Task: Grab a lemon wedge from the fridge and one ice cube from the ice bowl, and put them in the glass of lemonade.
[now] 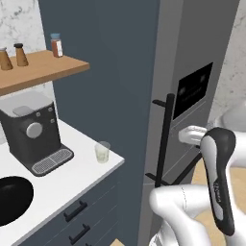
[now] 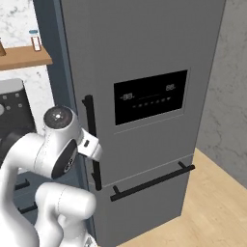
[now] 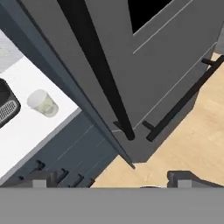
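Left base view: fridge (image 1: 192,57) closed, tall axis upright, seen edge-on; black display panel (image 1: 193,90) foreshortened, its writing unreadable. Glass of lemonade (image 1: 102,152) upright near the white counter (image 1: 62,178) edge, right of the coffee machine (image 1: 33,132). Ice bowl (image 1: 12,199) cut off at the frame edge, contents hidden. Gripper (image 1: 191,135) near the long vertical handle (image 1: 163,141), jaw spacing hard to judge here.

Right base view: display panel (image 2: 150,96) with pale digits, too blurred to read; lower handle (image 2: 152,182) running horizontally.

Hand view: fingertips (image 3: 188,178) spread wide apart, nothing between them; vertical handle (image 3: 98,65) ahead; glass (image 3: 42,103) on the counter.
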Controlling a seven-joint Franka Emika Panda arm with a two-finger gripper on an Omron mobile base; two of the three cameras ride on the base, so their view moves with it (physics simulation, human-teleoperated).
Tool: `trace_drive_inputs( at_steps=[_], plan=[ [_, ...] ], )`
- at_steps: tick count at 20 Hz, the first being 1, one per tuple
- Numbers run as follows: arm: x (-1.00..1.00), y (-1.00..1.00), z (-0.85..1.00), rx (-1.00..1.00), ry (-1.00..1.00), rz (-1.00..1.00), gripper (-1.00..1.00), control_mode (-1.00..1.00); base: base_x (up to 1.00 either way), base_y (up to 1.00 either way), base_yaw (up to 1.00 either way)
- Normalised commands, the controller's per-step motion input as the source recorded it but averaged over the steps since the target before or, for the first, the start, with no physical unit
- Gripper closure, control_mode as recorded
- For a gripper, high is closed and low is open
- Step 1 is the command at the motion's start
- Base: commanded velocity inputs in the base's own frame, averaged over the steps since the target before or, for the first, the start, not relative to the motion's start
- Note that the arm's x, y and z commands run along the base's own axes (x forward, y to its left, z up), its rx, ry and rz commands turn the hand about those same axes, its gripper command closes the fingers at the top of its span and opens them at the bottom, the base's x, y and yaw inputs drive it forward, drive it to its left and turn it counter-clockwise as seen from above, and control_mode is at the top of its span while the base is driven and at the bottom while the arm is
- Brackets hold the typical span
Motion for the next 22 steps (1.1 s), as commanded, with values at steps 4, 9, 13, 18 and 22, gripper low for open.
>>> trace_drive_inputs(
  at_steps=[4,9,13,18,22],
  plan=[
    [0.07,-0.08,0.25,-0.02,-0.35,0.23,-1.00,-1.00,0.00,0.00,0.00],
    [0.38,-0.09,0.71,-0.22,-0.29,0.26,-1.00,-1.00,0.00,0.00,0.00],
    [0.45,0.10,0.13,-0.32,0.14,0.07,-1.00,-1.00,0.00,0.00,0.00],
    [0.74,0.03,-0.59,-0.11,0.07,0.02,-1.00,-1.00,0.00,0.00,0.00],
    [0.92,0.00,-0.89,0.00,0.00,0.07,-1.00,-1.00,0.00,0.00,0.00]
  ],
)
